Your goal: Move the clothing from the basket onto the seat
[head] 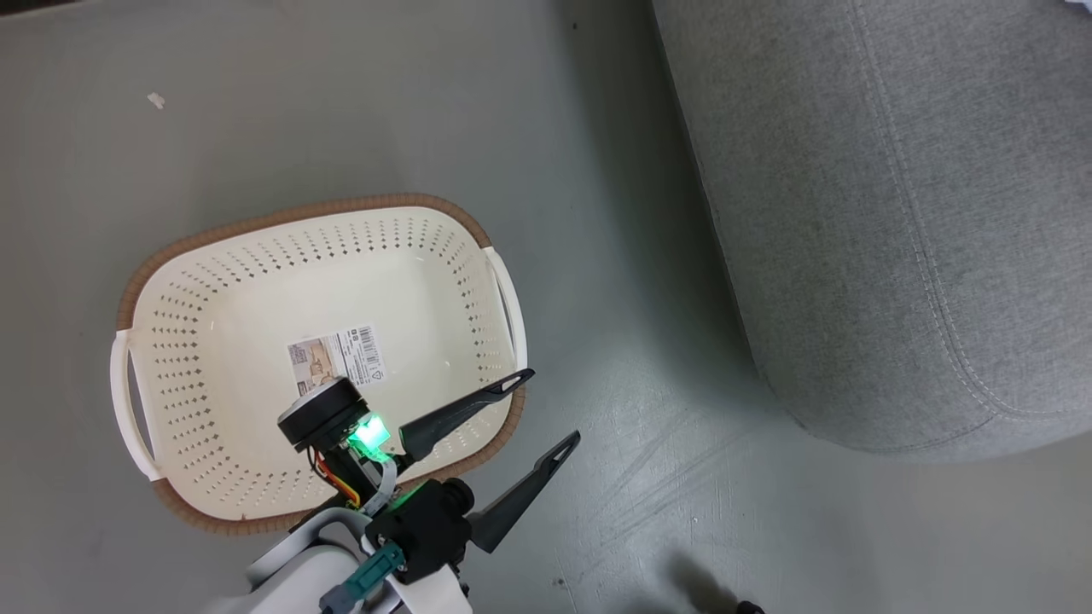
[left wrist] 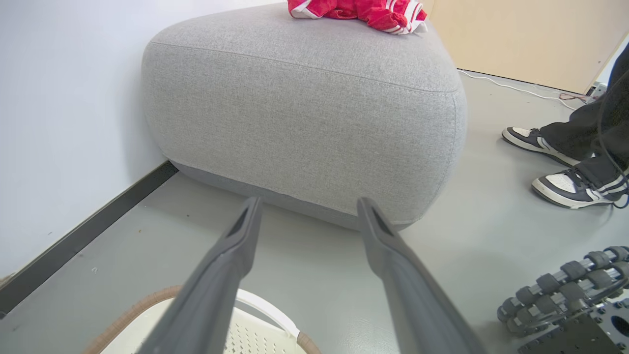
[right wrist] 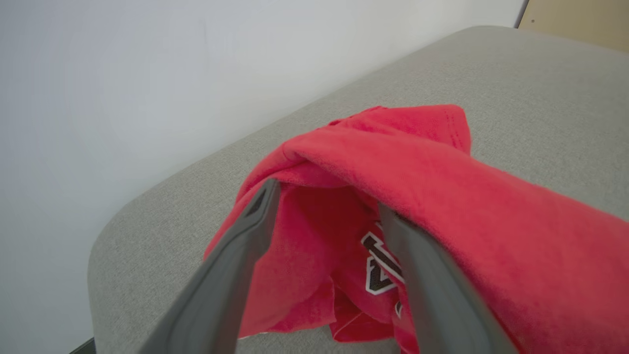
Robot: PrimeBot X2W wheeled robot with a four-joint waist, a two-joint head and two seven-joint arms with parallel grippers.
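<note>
red clothing [right wrist: 417, 162] over parted right jaws

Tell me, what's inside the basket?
On the floor of the basket lies just a barcode sticker, nothing else that I can see. The left gripper and its wrist cover a bit of the near side, so that patch is hidden.

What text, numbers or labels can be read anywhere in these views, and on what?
Sticker on the basket floor: barcode and print, too small to read.
Red jersey on the seat: part of a black, white-outlined character, cut off by folds; unreadable.
No other text legible.
</note>
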